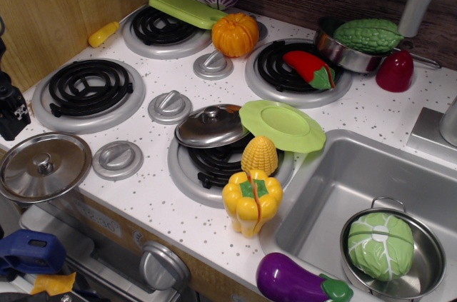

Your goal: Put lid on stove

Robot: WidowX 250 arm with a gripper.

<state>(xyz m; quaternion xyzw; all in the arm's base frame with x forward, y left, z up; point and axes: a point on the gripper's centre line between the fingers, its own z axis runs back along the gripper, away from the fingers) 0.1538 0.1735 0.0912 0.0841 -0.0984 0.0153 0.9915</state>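
Observation:
The wide, nearly flat silver lid with a small centre knob lies at the front left corner of the white speckled stove, partly over the counter's edge and beside a silver knob. It is on none of the four black coil burners. The front left burner is bare. My gripper is a black shape cut off by the left edge, above and left of the lid and apart from it. Its fingers are too hidden to show whether they are open.
A darker domed lid, green plate, corn and yellow pepper crowd the front right burner. A pumpkin, green board and red pepper sit on the back burners. The sink lies to the right.

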